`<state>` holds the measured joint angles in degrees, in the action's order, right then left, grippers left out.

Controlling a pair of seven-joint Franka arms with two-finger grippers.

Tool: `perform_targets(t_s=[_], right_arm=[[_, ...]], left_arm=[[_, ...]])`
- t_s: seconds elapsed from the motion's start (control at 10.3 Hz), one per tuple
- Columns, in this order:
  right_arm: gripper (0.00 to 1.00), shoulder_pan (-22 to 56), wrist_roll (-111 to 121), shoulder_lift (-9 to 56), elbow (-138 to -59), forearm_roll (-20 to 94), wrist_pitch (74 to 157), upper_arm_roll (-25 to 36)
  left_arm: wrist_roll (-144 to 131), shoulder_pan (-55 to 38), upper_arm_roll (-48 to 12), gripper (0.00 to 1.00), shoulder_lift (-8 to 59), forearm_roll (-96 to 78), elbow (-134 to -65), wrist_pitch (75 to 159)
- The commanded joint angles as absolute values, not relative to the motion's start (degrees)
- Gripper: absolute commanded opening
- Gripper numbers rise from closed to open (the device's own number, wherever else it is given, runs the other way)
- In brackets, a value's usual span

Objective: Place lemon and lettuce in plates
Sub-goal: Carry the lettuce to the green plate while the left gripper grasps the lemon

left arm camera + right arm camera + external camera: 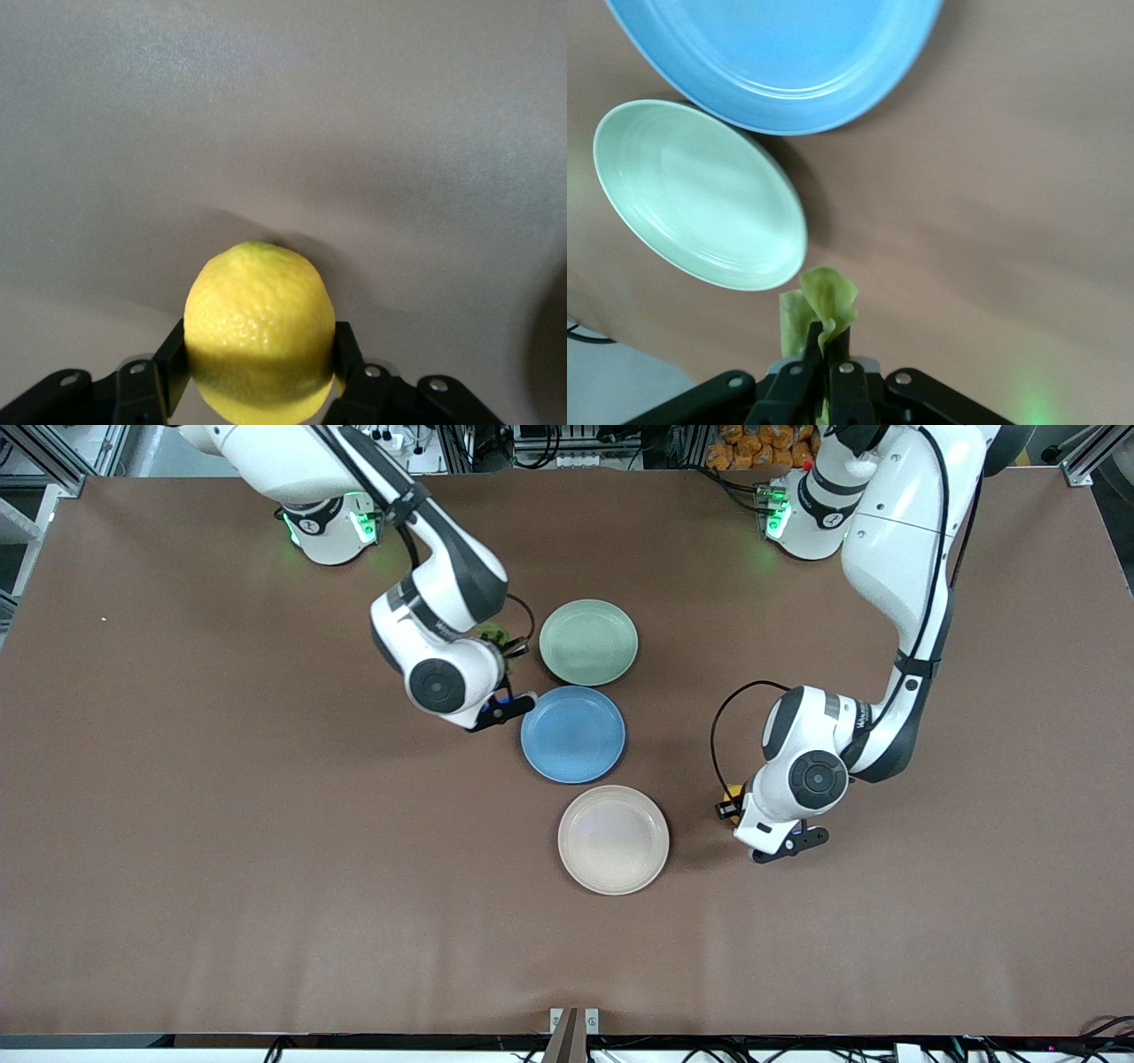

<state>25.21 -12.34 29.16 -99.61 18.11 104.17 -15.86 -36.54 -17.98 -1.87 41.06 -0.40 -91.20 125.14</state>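
My left gripper (260, 367) is shut on the yellow lemon (260, 328), one finger on each side of it. In the front view it (730, 806) hangs low over the table beside the beige-cream plate (613, 839), toward the left arm's end, and only a sliver of the lemon (733, 790) shows. My right gripper (827, 345) is shut on the green wrinkly lettuce (822, 301). It holds the lettuce (494, 636) over the table just beside the mint green plate (588, 642), which also shows in the right wrist view (700, 195). Both plates hold nothing.
A blue plate (572, 733) lies between the mint and beige plates, touching or nearly touching both; it also shows in the right wrist view (780, 53). The brown table (266, 868) spreads wide around the three plates.
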Motion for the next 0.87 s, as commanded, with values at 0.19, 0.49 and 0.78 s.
perform_targets(t_s=[0.19, 0.49, 0.78], right_arm=[[0.0, 32.6, -20.3, 33.9, -98.5, 19.4, 113.5, -15.6], [0.0, 35.8, -24.0, 34.6, -98.1, 19.4, 114.8, -15.6], [0.0, 39.1, -27.2, 36.8, -97.1, 19.4, 119.8, -15.6]], left_arm=[[-38.1, -18.2, -1.5, 0.2, 39.1, -1.5, -90.8, 125.5], [-41.2, -18.2, -1.5, 0.2, 39.0, -1.7, -87.9, 125.5], [-45.1, -18.5, -1.6, 0.13, 39.0, -1.8, -86.3, 125.5]])
